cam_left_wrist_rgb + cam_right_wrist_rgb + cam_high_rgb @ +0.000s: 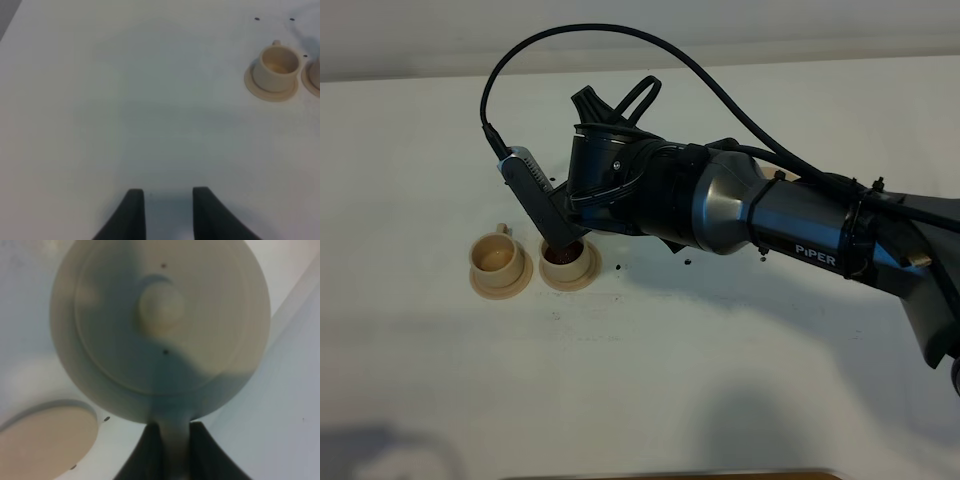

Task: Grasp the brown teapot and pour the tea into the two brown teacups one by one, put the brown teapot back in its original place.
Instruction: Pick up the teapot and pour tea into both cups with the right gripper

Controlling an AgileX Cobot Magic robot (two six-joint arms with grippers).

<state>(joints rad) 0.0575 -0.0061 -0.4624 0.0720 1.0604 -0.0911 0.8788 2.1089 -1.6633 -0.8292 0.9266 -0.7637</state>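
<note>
Two tan teacups stand on saucers side by side on the white table. The left cup [497, 260] looks pale inside; the right cup [567, 258] holds dark brown contents. My right gripper [556, 236] reaches across to just over the right cup. In the right wrist view it [175, 442] is shut on the loop handle of the tan teapot [160, 325], seen lid-on with its knob. The arm hides the teapot in the exterior view. A flat tan saucer disc [45, 440] lies beside the pot. My left gripper [169, 212] is open and empty over bare table, away from the left cup [276, 67].
Small dark specks [688, 263] lie scattered on the table around the cups. The right arm and its black cable [620, 35] span the middle of the table. A brown strip [720, 475] shows at the front edge.
</note>
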